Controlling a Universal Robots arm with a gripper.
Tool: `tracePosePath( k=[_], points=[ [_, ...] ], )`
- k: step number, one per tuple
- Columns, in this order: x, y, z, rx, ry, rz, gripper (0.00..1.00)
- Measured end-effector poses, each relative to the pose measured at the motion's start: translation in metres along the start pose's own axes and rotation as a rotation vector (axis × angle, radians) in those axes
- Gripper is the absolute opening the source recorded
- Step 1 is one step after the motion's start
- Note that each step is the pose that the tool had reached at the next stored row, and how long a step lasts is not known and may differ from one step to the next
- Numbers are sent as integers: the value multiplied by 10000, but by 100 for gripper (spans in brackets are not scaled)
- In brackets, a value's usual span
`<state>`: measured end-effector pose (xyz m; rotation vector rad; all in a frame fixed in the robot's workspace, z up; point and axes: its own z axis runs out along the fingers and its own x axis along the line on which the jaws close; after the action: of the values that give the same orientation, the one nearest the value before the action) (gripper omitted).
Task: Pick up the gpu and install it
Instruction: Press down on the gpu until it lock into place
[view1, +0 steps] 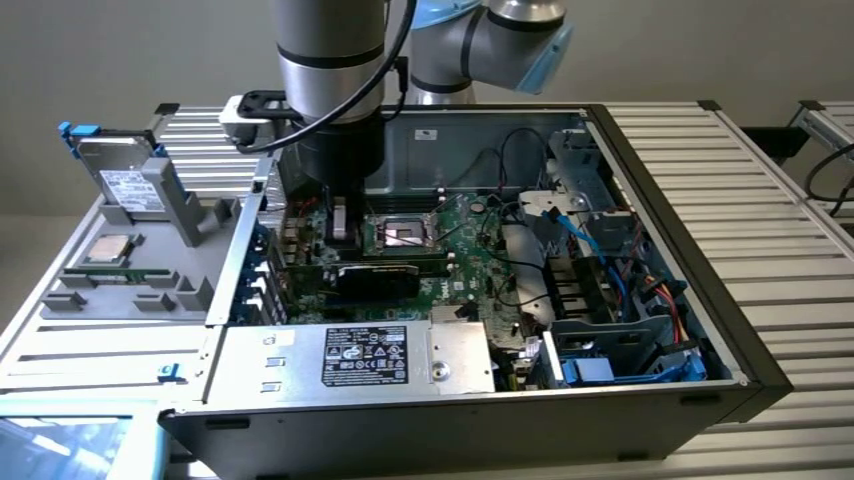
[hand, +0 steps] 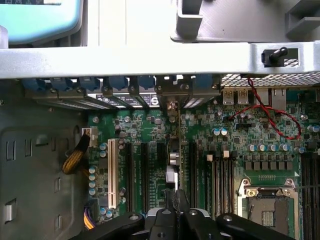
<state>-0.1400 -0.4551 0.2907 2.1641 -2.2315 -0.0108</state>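
End effector: end effector (hand: 175, 212) clenched on the thin upper edge of the flat green circuit-board gpu (hand: 179, 150).
Gpu location: directly below the end effector, upright over the large green motherboard (hand: 250, 130) slots.
Progress: pickup done; full seating cannot be confirmed.

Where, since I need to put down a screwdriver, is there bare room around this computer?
The ribbed table on the exterior view's right of the case is bare. The power supply has a flat, free top. Crowded: the motherboard around the gripper and the gpu, and the cabled drive bays.
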Motion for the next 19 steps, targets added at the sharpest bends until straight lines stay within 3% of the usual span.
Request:
tracePosePath(
  k=[19],
  points=[
    [-47, 101, 194, -3, -6, 209, 12]
  ],
)
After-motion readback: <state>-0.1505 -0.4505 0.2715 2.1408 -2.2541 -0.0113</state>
